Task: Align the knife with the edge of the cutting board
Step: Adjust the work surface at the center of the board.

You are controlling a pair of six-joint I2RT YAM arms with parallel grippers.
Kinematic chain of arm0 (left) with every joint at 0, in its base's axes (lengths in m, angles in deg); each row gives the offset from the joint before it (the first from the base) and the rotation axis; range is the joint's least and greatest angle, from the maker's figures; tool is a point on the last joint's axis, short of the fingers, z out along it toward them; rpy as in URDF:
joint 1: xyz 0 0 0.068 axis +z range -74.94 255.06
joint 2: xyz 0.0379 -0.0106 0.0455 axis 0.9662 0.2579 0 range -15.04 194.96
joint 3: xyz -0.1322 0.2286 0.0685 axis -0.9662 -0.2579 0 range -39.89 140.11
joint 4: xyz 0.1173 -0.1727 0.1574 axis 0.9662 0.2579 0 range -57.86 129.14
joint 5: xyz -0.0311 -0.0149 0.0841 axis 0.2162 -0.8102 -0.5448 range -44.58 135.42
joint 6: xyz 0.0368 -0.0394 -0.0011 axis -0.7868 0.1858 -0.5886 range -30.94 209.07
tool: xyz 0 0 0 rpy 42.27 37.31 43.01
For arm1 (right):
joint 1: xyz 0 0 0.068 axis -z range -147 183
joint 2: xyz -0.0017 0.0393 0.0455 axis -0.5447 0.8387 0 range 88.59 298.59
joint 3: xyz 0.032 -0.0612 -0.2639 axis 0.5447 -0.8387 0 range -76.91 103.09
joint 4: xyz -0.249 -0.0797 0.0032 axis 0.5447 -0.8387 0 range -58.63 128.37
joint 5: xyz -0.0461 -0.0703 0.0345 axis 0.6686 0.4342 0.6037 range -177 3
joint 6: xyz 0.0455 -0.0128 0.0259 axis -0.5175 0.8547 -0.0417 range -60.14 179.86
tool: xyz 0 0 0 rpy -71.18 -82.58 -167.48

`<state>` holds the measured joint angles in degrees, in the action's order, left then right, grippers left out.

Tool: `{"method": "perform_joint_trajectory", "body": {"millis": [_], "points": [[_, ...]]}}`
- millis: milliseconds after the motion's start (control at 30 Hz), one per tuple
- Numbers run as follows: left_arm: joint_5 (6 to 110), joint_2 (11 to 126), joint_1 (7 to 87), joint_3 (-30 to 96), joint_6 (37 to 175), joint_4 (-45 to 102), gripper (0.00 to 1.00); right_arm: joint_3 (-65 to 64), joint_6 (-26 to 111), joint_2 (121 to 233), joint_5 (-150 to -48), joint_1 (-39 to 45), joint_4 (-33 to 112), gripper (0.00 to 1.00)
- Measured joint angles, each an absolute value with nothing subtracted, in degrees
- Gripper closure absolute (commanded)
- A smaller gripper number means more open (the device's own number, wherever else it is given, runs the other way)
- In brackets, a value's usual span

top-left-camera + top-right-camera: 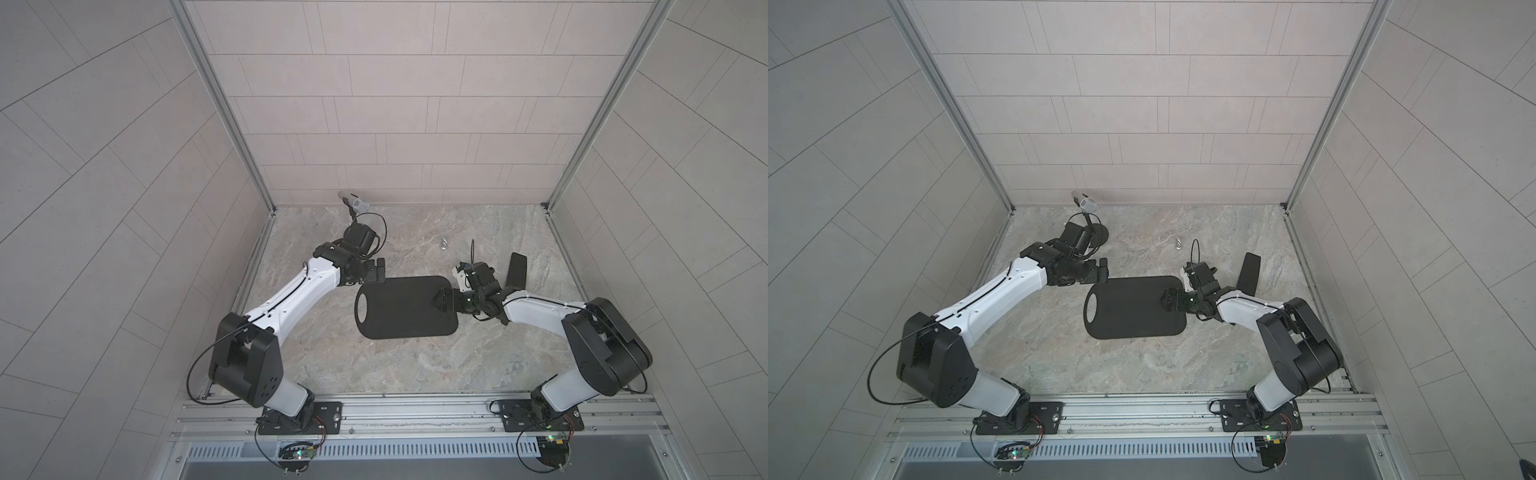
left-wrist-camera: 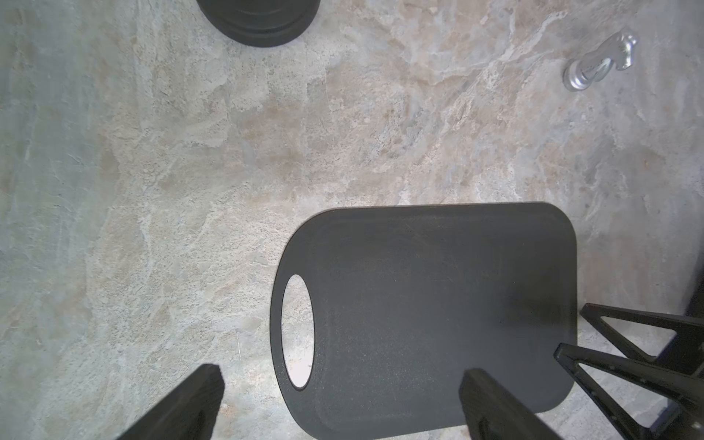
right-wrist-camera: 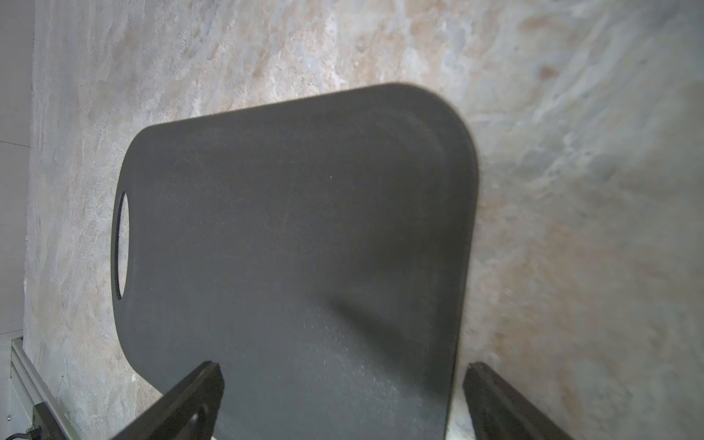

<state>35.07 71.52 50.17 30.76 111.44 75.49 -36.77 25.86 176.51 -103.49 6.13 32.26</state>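
Observation:
The cutting board point(image 1: 405, 307) point(image 1: 1133, 307), matte black with an oval hole at its left end, lies flat mid-table. The black knife point(image 1: 516, 272) point(image 1: 1249, 272) lies on the table apart from the board, beyond its right end, and my right arm partly covers it. My left gripper point(image 1: 377, 270) point(image 2: 343, 381) hangs open by the board's far-left corner, holding nothing. Over the board's right end my right gripper point(image 1: 440, 301) point(image 3: 343, 377) is open and empty. Both wrist views show the board point(image 2: 419, 304) point(image 3: 304, 247) between wide-spread fingers; neither shows the knife.
A microphone point(image 1: 359, 203) on a stand with a round black base point(image 1: 1098, 235) point(image 2: 259, 19) stands at the far left. A small silver metal piece point(image 1: 444, 244) point(image 2: 598, 64) lies behind the board. Tiled walls close in three sides.

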Motion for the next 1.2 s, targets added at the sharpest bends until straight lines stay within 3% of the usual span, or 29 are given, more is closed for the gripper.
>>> {"method": "perform_joint_trajectory", "body": {"millis": [633, 1200], "points": [[50.11, 85.84, 57.98, 30.78, 113.91, 77.41, 0.00, -45.98, 22.62, 163.13, -102.64, 5.84, 25.48, 0.00], [50.76, 92.24, 58.33, 31.24, 114.10, 79.19, 0.00, -46.54, 20.66, 162.63, -102.38, 2.59, 26.12, 0.00]]}}
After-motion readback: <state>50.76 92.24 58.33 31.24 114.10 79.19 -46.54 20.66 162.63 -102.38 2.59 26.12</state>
